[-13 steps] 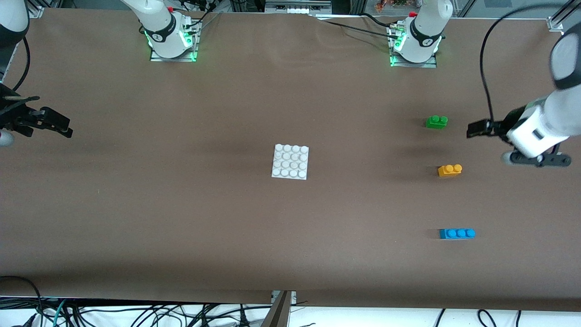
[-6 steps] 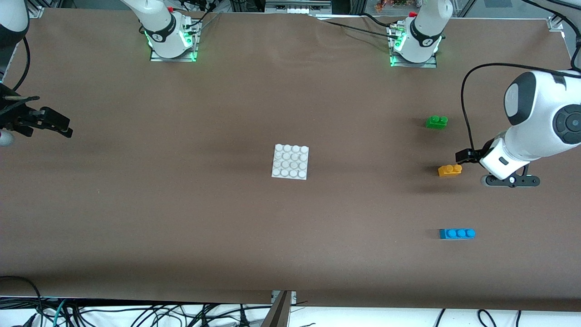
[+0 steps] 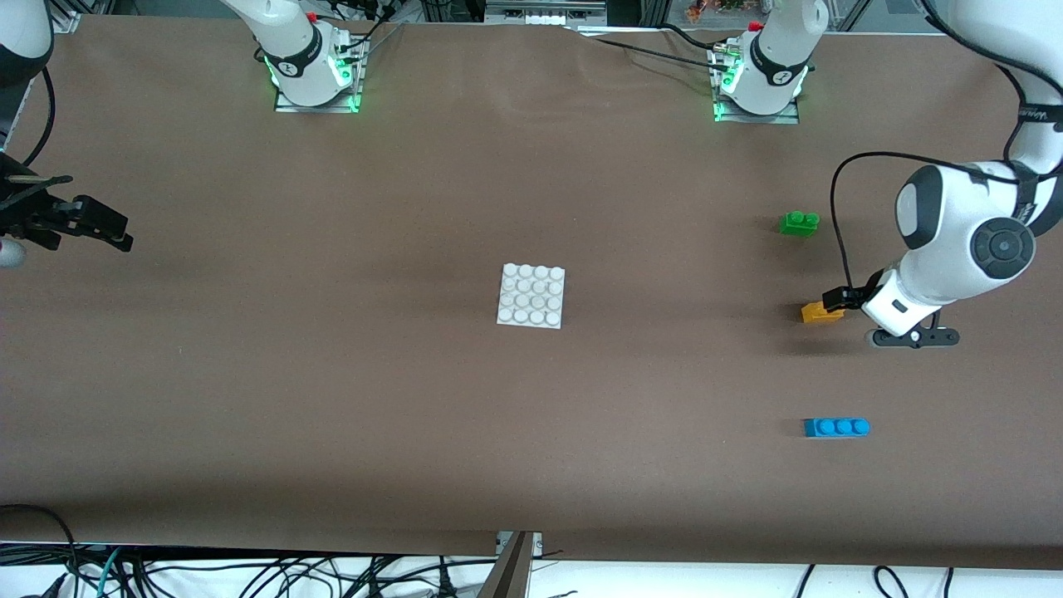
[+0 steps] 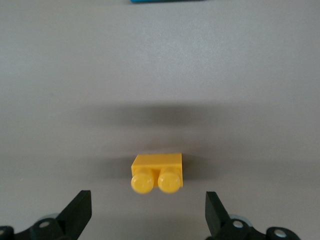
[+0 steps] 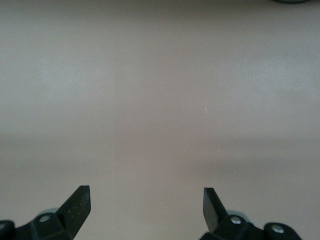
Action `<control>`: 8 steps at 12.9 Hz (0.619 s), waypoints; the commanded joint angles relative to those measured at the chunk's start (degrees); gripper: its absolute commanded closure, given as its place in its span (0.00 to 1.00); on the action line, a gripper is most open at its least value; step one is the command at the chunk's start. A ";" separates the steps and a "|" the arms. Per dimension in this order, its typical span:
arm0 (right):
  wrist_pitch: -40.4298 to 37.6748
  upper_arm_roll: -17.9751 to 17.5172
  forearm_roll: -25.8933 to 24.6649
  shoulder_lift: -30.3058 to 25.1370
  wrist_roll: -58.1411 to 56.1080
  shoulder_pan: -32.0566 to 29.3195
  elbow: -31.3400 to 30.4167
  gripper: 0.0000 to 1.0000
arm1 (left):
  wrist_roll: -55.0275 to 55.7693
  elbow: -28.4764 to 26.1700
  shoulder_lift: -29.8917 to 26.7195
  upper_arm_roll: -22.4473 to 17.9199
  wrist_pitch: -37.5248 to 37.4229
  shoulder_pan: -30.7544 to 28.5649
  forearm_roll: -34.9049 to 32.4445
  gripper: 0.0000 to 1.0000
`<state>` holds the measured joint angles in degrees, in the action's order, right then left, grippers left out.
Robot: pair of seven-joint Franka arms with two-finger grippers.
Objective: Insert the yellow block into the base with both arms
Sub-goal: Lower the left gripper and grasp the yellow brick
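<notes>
The base (image 3: 531, 296) carries no brick. The left gripper (image 3: 840, 297), jaws wide, hangs over the yellow block (image 3: 815, 313), at the base's three o'clock. The right gripper (image 3: 100, 226), also wide, waits at nine o'clock.

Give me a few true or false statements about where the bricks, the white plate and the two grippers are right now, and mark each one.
1. The left gripper is open, with the yellow block between its fingers but not yet gripped. True.
2. The yellow block sits on the base. False: it lies on the table, toward the left arm's end.
3. The blue brick is nearer the front camera than the green brick. True.
4. The right gripper holds a brick. False: it is open and empty, waiting over bare table.
</notes>
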<state>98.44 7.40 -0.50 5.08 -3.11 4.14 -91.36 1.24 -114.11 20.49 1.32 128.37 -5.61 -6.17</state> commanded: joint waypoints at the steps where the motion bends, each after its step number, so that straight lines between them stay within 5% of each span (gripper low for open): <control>1: -0.71 0.07 -0.29 -1.04 -0.40 0.07 -0.31 0.00 | -0.10 -0.32 2.45 -0.09 3.45 -0.10 -1.47 0.00; 8: -0.80 0.07 -0.29 -1.04 -0.49 -0.01 -0.31 0.00 | -2.29 -2.51 6.14 -1.15 9.87 -0.89 -1.47 0.00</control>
<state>98.41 7.43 -0.50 5.08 -3.11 4.13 -91.36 0.59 -115.77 25.76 0.32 135.84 -5.94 -6.18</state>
